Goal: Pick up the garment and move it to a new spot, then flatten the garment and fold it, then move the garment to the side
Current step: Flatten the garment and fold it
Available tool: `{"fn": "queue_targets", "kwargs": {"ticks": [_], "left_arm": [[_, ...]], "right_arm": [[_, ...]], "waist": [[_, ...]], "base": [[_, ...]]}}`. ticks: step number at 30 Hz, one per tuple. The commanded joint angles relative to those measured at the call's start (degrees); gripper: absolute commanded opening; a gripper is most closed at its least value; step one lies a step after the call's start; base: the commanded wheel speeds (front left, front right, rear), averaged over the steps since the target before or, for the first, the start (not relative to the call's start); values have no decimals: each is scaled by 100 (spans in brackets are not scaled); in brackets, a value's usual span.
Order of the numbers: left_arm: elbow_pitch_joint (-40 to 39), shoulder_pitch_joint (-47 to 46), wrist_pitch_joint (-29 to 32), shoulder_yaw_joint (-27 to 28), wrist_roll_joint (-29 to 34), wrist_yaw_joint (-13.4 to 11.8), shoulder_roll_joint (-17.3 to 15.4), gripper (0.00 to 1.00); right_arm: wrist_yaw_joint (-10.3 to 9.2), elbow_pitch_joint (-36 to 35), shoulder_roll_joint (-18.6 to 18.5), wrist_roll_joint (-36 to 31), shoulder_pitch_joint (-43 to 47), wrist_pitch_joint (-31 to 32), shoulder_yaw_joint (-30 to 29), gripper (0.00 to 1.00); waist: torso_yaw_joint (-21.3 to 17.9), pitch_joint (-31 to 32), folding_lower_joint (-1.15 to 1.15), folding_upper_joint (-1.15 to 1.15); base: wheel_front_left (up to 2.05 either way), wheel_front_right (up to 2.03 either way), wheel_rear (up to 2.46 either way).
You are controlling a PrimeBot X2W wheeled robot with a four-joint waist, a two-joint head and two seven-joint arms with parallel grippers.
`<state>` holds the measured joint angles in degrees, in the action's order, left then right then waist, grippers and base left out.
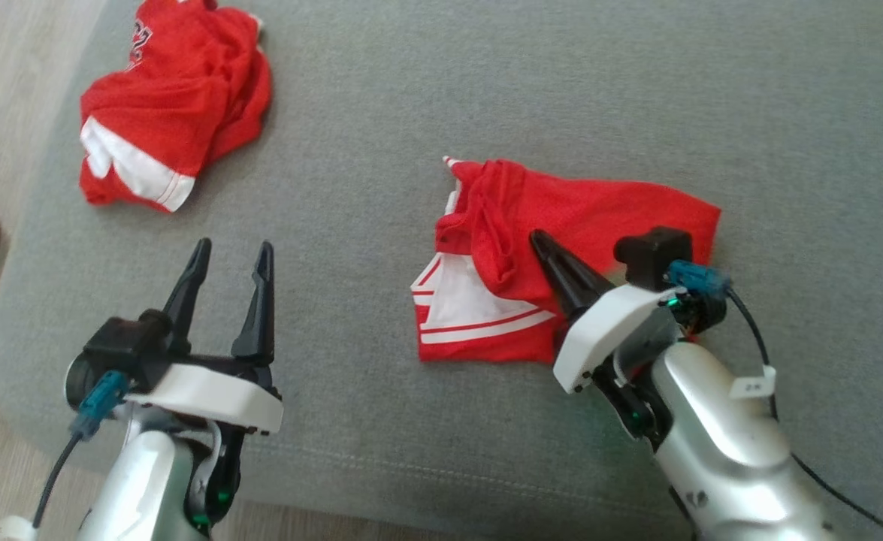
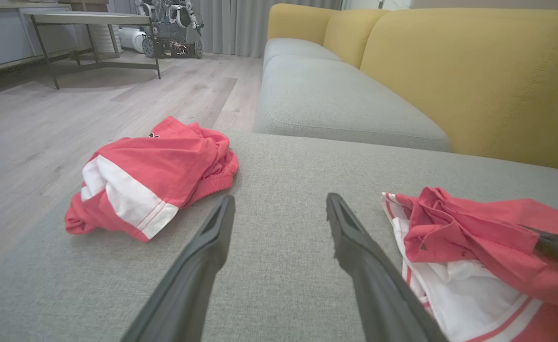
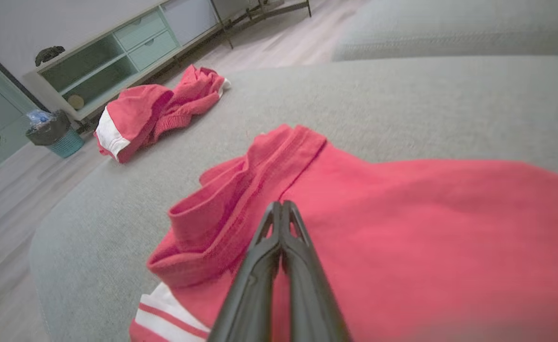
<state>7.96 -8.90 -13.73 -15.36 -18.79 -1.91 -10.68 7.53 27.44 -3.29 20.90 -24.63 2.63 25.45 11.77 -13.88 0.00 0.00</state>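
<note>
- grey cushion (image 1: 486,90): carries both cloths; wood floor (image 1: 5,68) along its 9 o'clock edge.
- garment (image 1: 599,210): red with a white striped panel, crumpled and lapped over itself, flat on the cushion just off centre toward 3 o'clock.
- second red garment (image 1: 178,98): bunched heap at 10 o'clock, well apart from the first.
- right gripper (image 3: 281,205): enters from 5 o'clock, fingers pressed together, tips on the red cloth beside a rolled hem; cannot tell if cloth is nipped.
- left gripper (image 1: 233,244): at 7 o'clock, fingers spread over bare cushion.
</note>
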Motion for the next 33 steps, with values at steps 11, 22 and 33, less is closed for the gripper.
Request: {"fn": "queue_targets", "kwargs": {"ticks": [11, 22, 33], "left_arm": [[45, -355, -115, 237, -8, 101, -9, 100], [99, -214, -124, 323, 24, 81, -28, 100], [-35, 96, -102, 433, 12, -35, -177, 100]], "right_arm": [[-4, 903, 41, 1039, -817, -329, 1848, 0], [-4, 594, 41, 1428, -889, -937, 2065, 0], [-4, -497, 41, 258, 170, -1149, -181, 100]], "waist": [[195, -152, 0, 0], [-29, 68, 0, 0], [-438, 464, 0, 0]], "base": [[0, 0, 0], [0, 0, 0], [0, 0, 0]]}}
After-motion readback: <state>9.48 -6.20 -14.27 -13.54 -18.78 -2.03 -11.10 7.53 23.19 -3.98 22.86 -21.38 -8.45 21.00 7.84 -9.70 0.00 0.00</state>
